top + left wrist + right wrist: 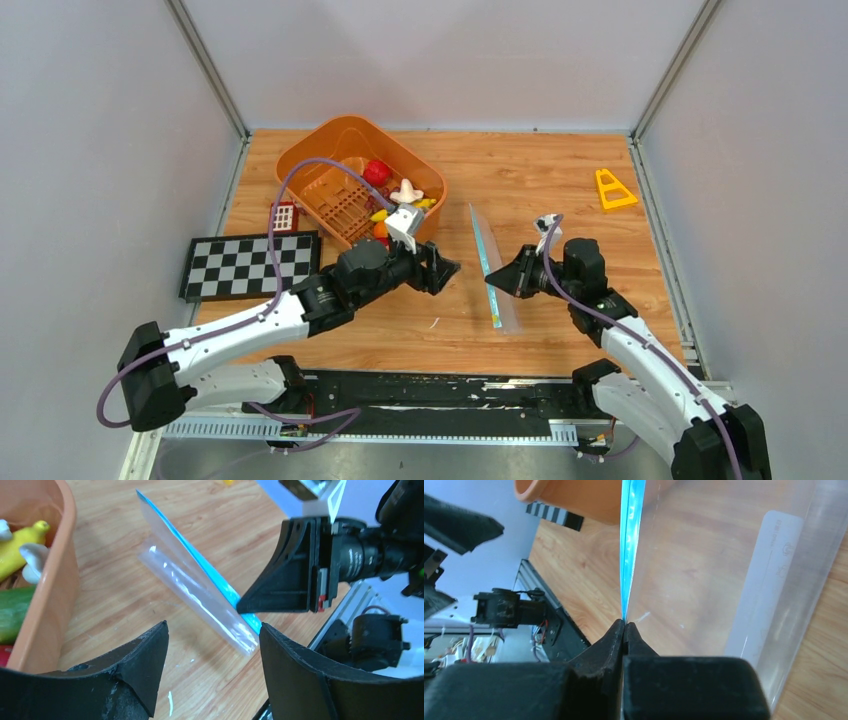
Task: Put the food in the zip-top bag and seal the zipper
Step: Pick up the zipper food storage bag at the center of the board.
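Right fingers (605,647) pinching zipper (629,540), bag (704,580) on edge, long axis front-to-back

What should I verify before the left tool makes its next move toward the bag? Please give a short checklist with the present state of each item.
1. Right tool shut on the zipper, partway along: ok.
2. Left tool open and carrying nothing: ok.
3. Zip-top bag upright with the zipper on top, apart from the orange basket: ok.
4. Bag mouth open enough for food: cannot tell; the zipper shows as one thin line.
5. Food inside the bag: not ok; the bag looks empty and the pieces lie in the basket.
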Robot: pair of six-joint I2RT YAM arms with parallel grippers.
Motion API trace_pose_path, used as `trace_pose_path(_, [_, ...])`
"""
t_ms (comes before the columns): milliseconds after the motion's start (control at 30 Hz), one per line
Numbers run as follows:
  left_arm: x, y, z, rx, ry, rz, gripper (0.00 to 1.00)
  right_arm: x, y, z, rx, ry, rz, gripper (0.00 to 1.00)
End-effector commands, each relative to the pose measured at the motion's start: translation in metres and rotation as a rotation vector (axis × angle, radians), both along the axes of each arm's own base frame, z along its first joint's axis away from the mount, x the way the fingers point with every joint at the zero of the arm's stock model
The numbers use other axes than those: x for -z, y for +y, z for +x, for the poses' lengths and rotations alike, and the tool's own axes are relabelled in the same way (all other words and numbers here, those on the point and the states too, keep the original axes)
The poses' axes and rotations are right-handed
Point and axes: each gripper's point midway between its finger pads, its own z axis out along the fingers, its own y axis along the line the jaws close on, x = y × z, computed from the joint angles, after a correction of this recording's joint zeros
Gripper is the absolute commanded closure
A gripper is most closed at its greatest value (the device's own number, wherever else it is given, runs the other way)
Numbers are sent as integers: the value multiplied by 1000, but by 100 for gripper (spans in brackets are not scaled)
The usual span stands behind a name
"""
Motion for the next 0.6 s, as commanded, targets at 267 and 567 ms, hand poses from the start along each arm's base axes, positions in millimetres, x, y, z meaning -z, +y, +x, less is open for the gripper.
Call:
trace_pose_path(267, [-42,11,39,-113,16,-215,27,-44,14,-23,-161,-171,109,100])
trace_pose_path(567, [-39,-15,52,-100,101,-246,28,-45,14,-25,-174,-199,110,100])
